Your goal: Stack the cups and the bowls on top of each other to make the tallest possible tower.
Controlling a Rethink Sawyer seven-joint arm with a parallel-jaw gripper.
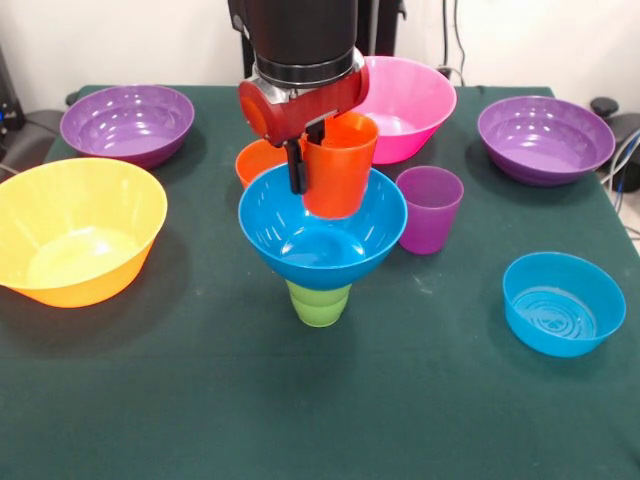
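- A dark green cloth covers the tabletop point(200, 400), with a pale wall and cables behind its far edge.
- Near the middle, the green cup point(319, 302) stands mouth-up, with the medium blue bowl point(322, 240) balanced upright on its mouth.
- The jaws point(308, 160) are closed on the rim of the orange cup point(340, 165), one finger showing on the outer wall; the cup hangs upright inside the blue bowl, whether touching its floor cannot be told.
- A second orange cup point(258, 158) sits just behind the stack, the purple cup point(429, 208) beside it.
- Large bowls lie toward the edges: yellow-orange, pink and two purple.
- A small blue bowl point(563, 303) lies near the right edge.
- The pieces look like light, stiff, glossy plastic, probably slippery; a rim pinch seems the safest hold, and the narrow base would likely tip under a sideways push.
- No brand, label or writing is legible.
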